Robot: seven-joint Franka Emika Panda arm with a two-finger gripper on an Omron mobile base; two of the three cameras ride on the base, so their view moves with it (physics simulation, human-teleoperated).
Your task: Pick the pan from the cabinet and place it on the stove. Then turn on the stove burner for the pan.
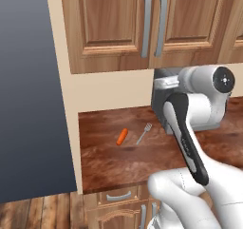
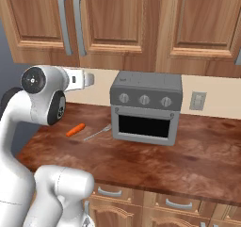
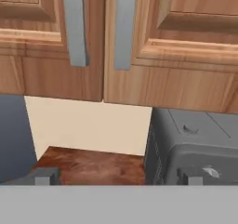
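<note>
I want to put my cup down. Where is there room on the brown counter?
Room: the counter in front of the silver oven, and the strip right of it below the wall outlet. Crowded: the left end, where the carrot and fork lie close to the oven's left side.

Even, soft rendered light; faint shadows, slightly blurry pictures.

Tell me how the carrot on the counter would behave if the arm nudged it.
The carrot is a slim, tapered cylinder lying flat on the counter, so it would probably roll, curving toward its thin end. It looks small and likely light, so a slight push may shift it. The fork lies apart beside it and might stop a roll that way.
</note>
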